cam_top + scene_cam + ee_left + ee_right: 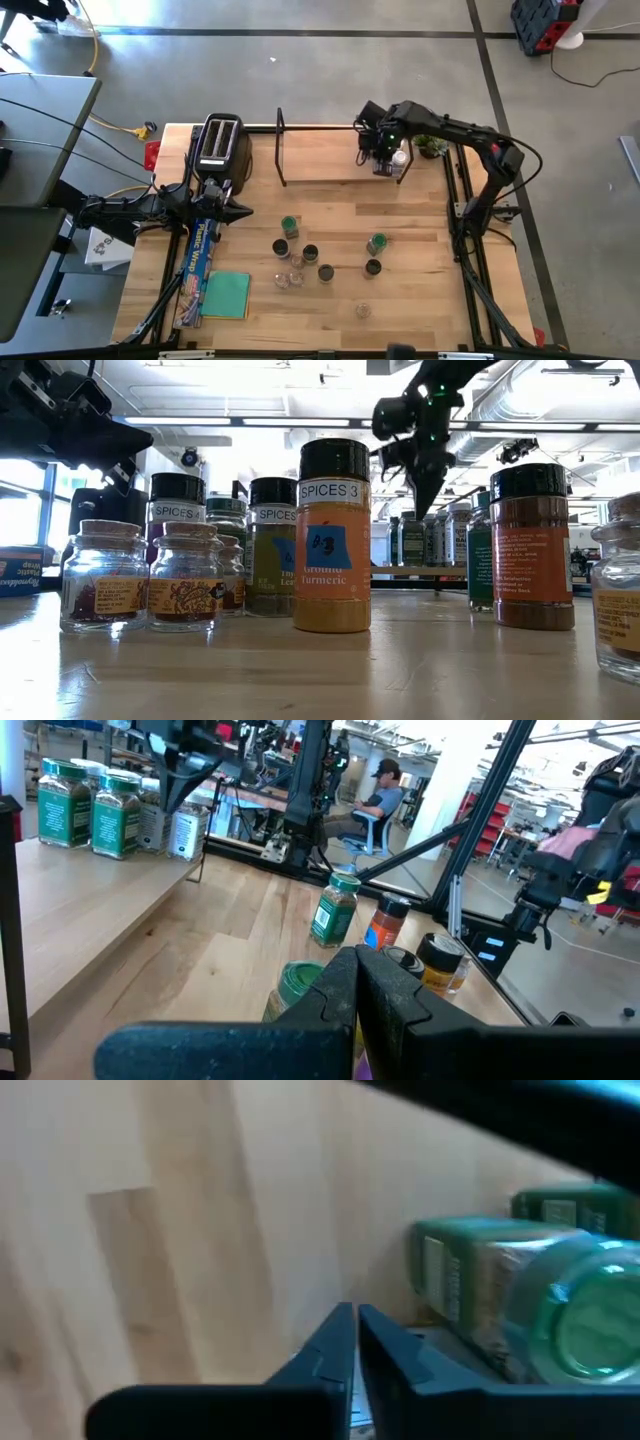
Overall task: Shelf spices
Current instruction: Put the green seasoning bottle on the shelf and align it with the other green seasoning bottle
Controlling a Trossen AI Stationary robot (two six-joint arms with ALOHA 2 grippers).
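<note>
Over the pale wooden shelf (330, 165) — beside green-lidded jars (520, 1295) — the right tool (355, 1345) hangs pinched together, empty.

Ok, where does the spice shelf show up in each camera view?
High view: shelf at the table's far edge, right of the toaster.
Low view: shelf far back, right of centre.
Left wrist view: shelf at left.
Right wrist view: likely the pale wood filling it.
Shared landmark: green-lidded jars on it.
</note>
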